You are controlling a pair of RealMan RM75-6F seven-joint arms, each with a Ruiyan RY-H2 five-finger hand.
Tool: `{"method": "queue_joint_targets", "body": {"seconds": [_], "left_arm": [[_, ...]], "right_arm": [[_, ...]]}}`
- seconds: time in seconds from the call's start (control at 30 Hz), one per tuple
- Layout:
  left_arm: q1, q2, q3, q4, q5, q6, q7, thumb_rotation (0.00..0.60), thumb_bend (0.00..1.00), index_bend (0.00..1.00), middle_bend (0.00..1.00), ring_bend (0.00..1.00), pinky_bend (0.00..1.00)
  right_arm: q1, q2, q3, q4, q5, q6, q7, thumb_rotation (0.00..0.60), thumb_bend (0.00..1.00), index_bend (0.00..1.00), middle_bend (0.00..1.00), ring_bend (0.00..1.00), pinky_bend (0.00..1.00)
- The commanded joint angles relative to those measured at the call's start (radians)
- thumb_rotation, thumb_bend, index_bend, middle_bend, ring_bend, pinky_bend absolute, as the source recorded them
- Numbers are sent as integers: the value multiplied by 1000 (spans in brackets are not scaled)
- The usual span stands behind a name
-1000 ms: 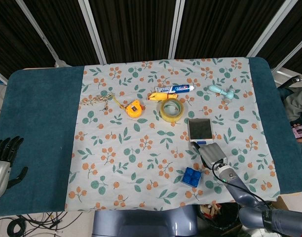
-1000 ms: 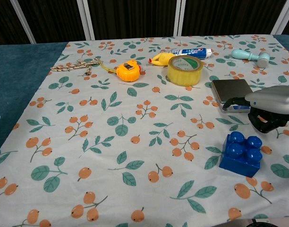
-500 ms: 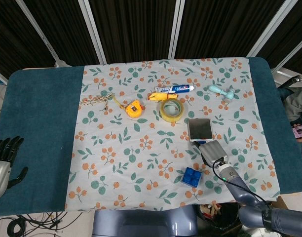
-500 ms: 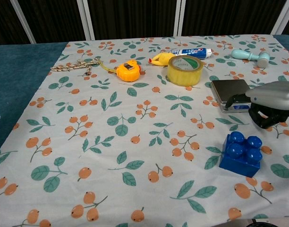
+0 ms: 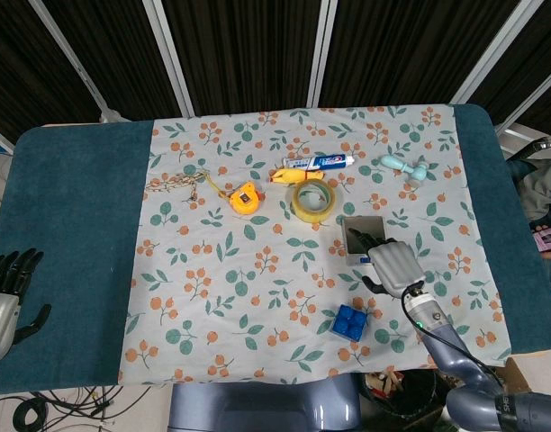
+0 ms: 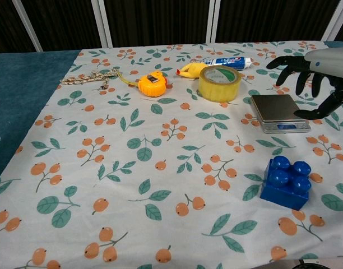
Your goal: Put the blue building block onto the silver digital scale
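Note:
The blue building block [image 5: 349, 321] [image 6: 286, 181] lies on the patterned cloth near the front edge, untouched. The silver digital scale [image 5: 360, 236] [image 6: 277, 111] sits just beyond it, with nothing on it. My right hand [image 5: 392, 265] [image 6: 315, 75] hovers above the scale's right side with its fingers spread, holding nothing; it covers part of the scale in the head view. My left hand [image 5: 7, 288] stays at the far left edge over the teal table cover, fingers apart and empty.
A roll of yellow tape [image 6: 219, 83], a yellow toy [image 6: 188, 69], a toothpaste tube [image 6: 227, 62], an orange tape measure [image 6: 152, 85], a rope [image 6: 87, 78] and a light blue toy [image 6: 297, 66] lie along the back of the cloth.
My right hand has risen from the scale's front edge and opened its fingers above the scale. The block and scale have not moved.

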Motion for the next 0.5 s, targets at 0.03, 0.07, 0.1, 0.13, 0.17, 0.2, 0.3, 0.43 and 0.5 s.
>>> {"method": "queue_joint_targets", "body": {"seconds": [0.03,0.07,0.1,0.13,0.17,0.2,0.3,0.43,0.5], "left_arm": [[0,0,0,-1,0,1,1,600,309,48,76,54,89],[0,0,0,-1,0,1,1,600,309,48,76,54,89],[0,0,0,-1,1,1,2,600,309,48,76,54,89],[1,-1,0,-1,1,1,2,600,309,48,76,55,89],[1,-1,1,-1,1,1,3,600,309,49,76,54,89],[1,-1,1,-2,1,2,3,600,310,49,76,54,89],[1,-1,1,-2,1,2,3,600,309,48,76,54,89],[1,0,0,-2,0,1,3,600,309,48,76,54,89],[1,0,0,-2,-1,0,3,600,310,48,76,54,89]], "right_arm": [[-34,60,-28,-97,-24,6,26,600,120,0,10,111,247],[-41,71,-39,-118,-30,3,28,600,113,0,5,101,235],[-51,83,-54,-143,-40,2,29,600,109,0,3,96,215],[-57,88,-63,-154,-49,4,28,600,107,0,3,94,205],[-63,90,-72,-162,-59,7,25,600,105,0,3,94,196],[-73,88,-85,-168,-75,17,16,600,103,0,3,94,191],[-99,68,-121,-168,-118,39,-11,600,103,0,4,95,191],[-135,9,-175,-150,-168,59,-62,600,103,0,8,98,191],[-144,-14,-182,-140,-178,63,-72,600,103,0,15,101,191]]}}
